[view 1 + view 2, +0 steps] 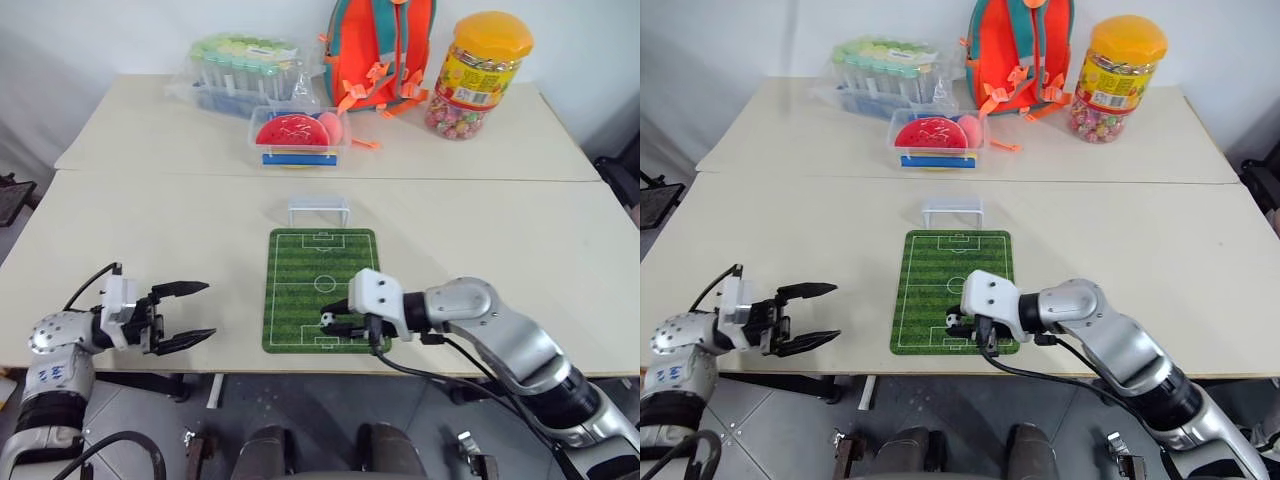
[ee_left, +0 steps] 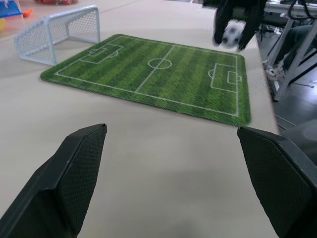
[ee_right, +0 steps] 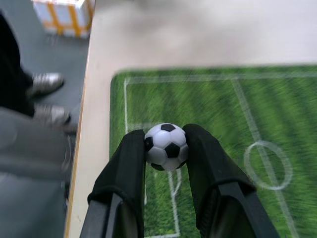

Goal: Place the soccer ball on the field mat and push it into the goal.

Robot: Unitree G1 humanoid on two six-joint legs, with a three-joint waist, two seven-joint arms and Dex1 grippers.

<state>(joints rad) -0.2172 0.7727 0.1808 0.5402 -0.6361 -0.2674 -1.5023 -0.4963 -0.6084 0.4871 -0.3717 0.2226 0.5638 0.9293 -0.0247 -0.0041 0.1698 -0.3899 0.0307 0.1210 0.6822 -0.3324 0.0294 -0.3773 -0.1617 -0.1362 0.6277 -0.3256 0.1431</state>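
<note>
Right gripper (image 1: 340,325) with two black fingers clamped on the tiny white, black-patched soccer ball (image 3: 166,147), held between the fingertips above the near end of the flat green striped field mat (image 1: 320,270), close to the table's front edge. Long axis of mat running away toward the small white netted goal (image 1: 319,210) just past its far end; bare table either side. Left gripper (image 1: 185,315) spread wide, well apart to the left
</note>
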